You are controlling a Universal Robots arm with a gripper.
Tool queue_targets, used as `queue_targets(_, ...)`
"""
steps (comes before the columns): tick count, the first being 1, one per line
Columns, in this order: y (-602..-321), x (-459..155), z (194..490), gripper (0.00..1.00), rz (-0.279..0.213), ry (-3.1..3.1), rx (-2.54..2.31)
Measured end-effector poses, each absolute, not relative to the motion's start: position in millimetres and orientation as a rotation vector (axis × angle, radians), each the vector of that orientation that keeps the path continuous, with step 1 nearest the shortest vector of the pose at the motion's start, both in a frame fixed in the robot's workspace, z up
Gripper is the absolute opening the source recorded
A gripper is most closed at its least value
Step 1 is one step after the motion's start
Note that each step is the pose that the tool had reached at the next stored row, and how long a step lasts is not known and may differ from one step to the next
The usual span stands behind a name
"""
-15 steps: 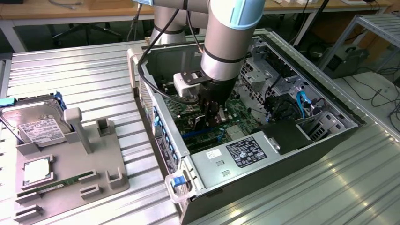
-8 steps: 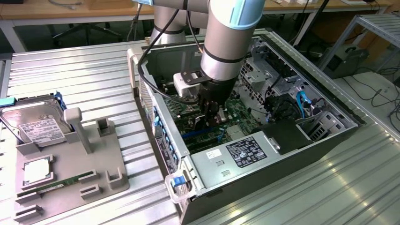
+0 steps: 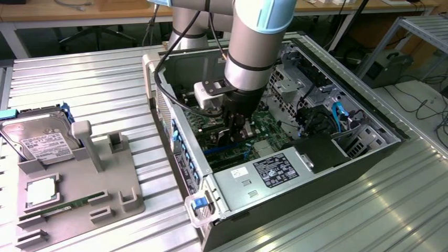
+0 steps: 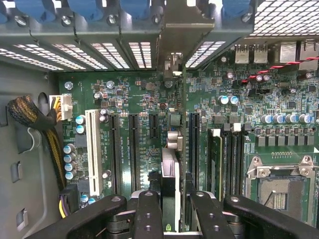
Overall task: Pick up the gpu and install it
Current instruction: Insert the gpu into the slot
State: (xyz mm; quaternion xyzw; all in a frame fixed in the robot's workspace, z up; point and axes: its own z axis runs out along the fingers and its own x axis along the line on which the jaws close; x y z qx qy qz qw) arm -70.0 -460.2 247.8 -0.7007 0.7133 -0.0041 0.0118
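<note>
gpu (image 4: pixel 172 164) held edge-on in gripper (image 4: pixel 172 209), jaws clamped on it, bracket up at the rear slot covers (image 4: pixel 114 52). Motherboard (image 4: pixel 144 94) underneath, memory stick (image 4: pixel 215 159) beside.

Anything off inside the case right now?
Nothing stands out. The tool grips the dark circuit card with silvery bracket edge-on, straight along the green motherboard slots, bracket at the rear openings. No loose or damaged parts visible.

Gpu (image 4: pixel 172 149) upright inside computer case (image 3: pixel 364 157), above motherboard (image 4: pixel 139 94).
</note>
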Motion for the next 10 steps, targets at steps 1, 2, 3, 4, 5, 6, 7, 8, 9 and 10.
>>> queue_targets(1, -460.3, -70.0, 247.3, 0.27, -0.013, 2.224, -2.185)
queue_targets(2, -460.3, -70.0, 246.8, 0.27, -0.013, 2.224, -2.185)
queue_targets(3, -460.3, -70.1, 246.1, 0.27, -0.012, 2.225, -2.185)
queue_targets(4, -460.2, -70.1, 245.5, 0.27, -0.012, 2.225, -2.186)
queue_targets(5, -460.2, -70.1, 244.9, 0.27, -0.011, 2.225, -2.186)
queue_targets(6, -460.2, -70.2, 244.8, 0.27, -0.011, 2.226, -2.186)
queue_targets(7, -460.1, -70.3, 244.7, 0.27, -0.011, 2.226, -2.186)
queue_targets(8, -459.9, -70.5, 244.6, 0.27, -0.011, 2.226, -2.186)
queue_targets(9, -459.9, -70.5, 244.5, 0.27, -0.011, 2.225, -2.186)
queue_targets(10, -459.9, -70.5, 244.4, 0.27, -0.011, 2.226, -2.186)
